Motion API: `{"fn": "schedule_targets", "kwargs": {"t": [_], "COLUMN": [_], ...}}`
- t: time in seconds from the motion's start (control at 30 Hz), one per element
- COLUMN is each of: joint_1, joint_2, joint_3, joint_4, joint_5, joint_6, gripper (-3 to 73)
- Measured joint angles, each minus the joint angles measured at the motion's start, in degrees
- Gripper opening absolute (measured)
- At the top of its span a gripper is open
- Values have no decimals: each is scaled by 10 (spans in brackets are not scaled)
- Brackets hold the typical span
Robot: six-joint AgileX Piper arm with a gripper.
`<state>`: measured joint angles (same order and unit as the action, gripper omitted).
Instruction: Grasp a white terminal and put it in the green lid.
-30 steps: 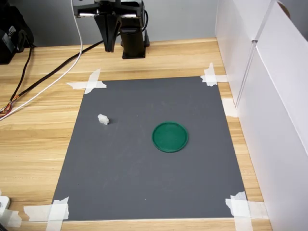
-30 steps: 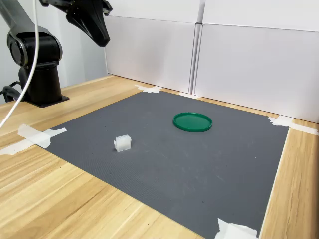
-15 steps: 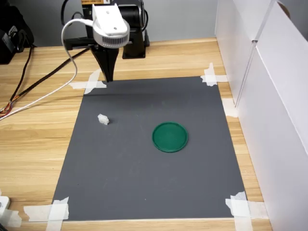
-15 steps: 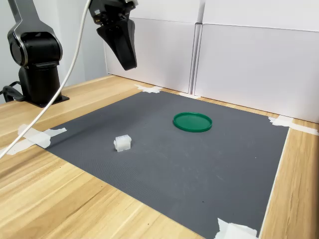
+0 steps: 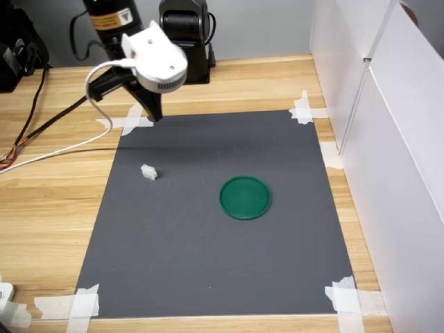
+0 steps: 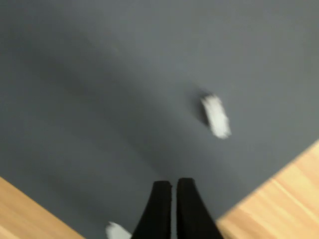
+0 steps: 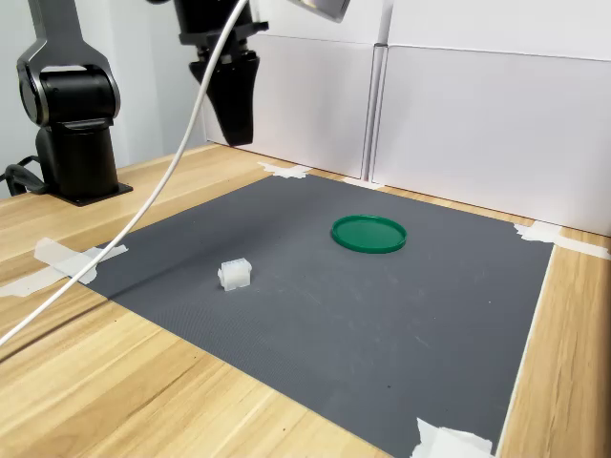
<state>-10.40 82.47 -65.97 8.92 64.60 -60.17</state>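
A wooden table (image 5: 62, 201) is covered by a dark grey mat (image 5: 215, 229), taped down at its corners. On the mat, the white terminal (image 5: 148, 171) and green lid (image 5: 245, 198) are set well apart.

Arm raised, gripper (image 7: 236, 134) pointing down, jaws closed together, empty.
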Motion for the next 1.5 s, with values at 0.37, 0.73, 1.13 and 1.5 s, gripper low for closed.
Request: {"fn": "schedule_targets", "kwargs": {"t": [0.37,0.73,1.13,1.5], "joint_1": [-59,-19,9,9], "joint_2": [41,41,64,137], "joint_3": [-2,-3,-4,-4], "joint_4": [-27,-27,-34,-56], "joint_5": [-60,-8,-62,-83], "joint_6": [-113,-63,-39,-36], "gripper": [463,664,666,667]}}
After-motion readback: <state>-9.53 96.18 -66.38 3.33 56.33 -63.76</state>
